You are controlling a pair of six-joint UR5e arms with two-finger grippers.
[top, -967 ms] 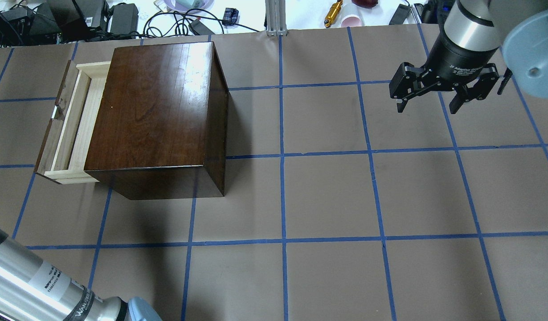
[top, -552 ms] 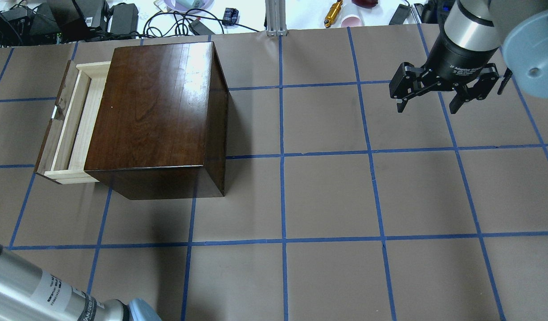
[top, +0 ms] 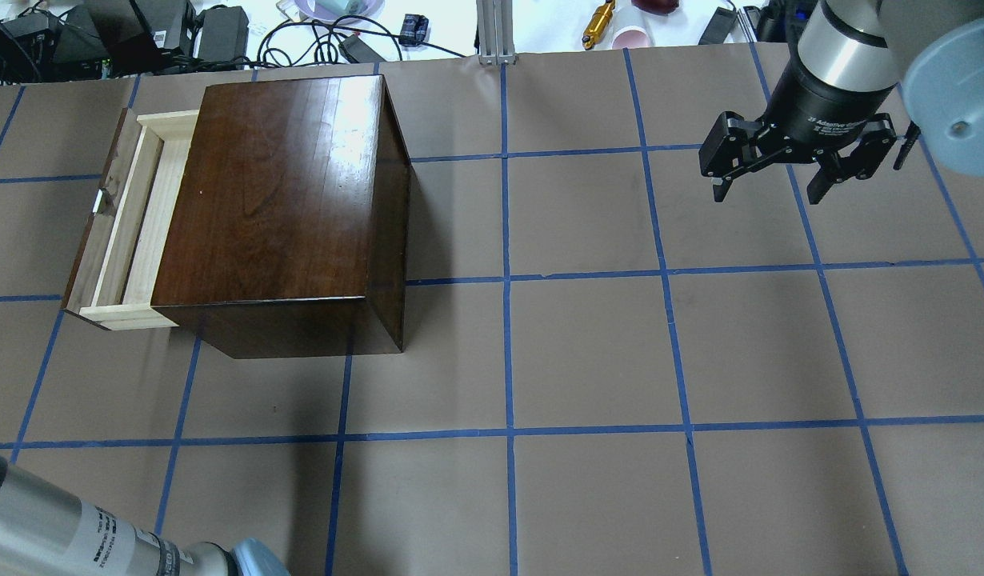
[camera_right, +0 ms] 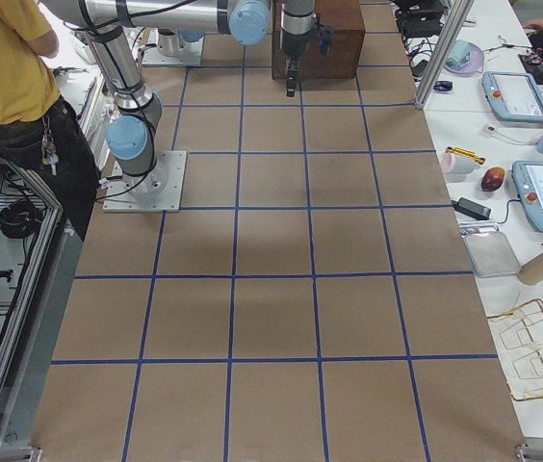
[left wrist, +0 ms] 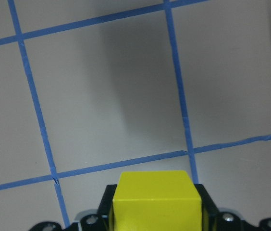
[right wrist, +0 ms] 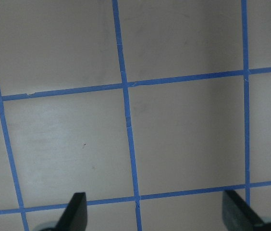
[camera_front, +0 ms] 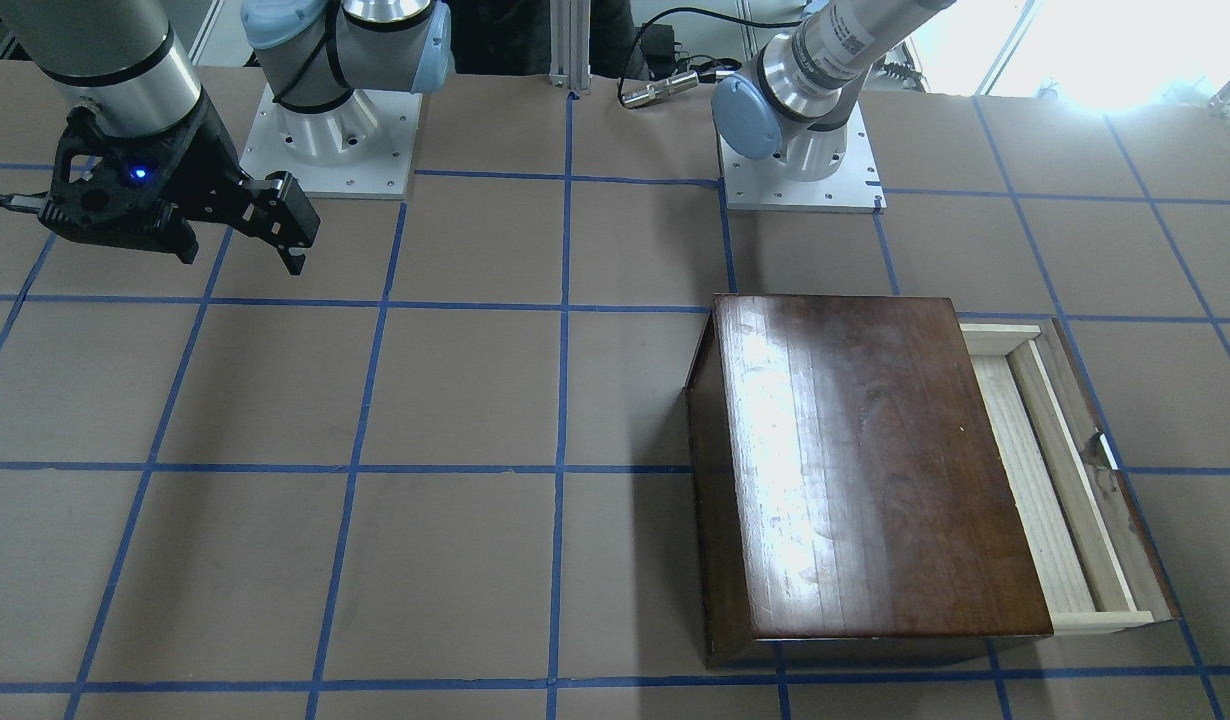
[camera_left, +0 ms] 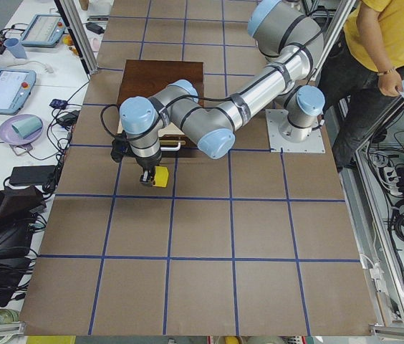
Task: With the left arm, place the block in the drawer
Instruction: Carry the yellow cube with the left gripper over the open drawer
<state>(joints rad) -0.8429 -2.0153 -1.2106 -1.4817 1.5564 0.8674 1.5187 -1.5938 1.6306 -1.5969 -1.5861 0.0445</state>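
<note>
The yellow block [left wrist: 154, 192] sits between the fingers of my left gripper [left wrist: 154, 214], which is shut on it. In the exterior left view the left gripper [camera_left: 150, 174] holds the block [camera_left: 160, 178] well above the table, on the near side of the dark-brown box [camera_left: 162, 75]. The drawer [top: 132, 224] is pulled out of the box [top: 276, 192] and its pale inside looks empty; it also shows in the front view [camera_front: 1055, 470]. My right gripper [top: 768, 188] is open and empty, far from the box.
Cables, power bricks and cups [top: 632, 36] lie beyond the table's far edge. An aluminium post [top: 496, 32] stands at the back middle. A person in a yellow shirt [camera_left: 395, 43] stands beside the robot bases.
The left forearm has slid down and left towards the corner of the overhead view. The right gripper has barely moved and stays open.
</note>
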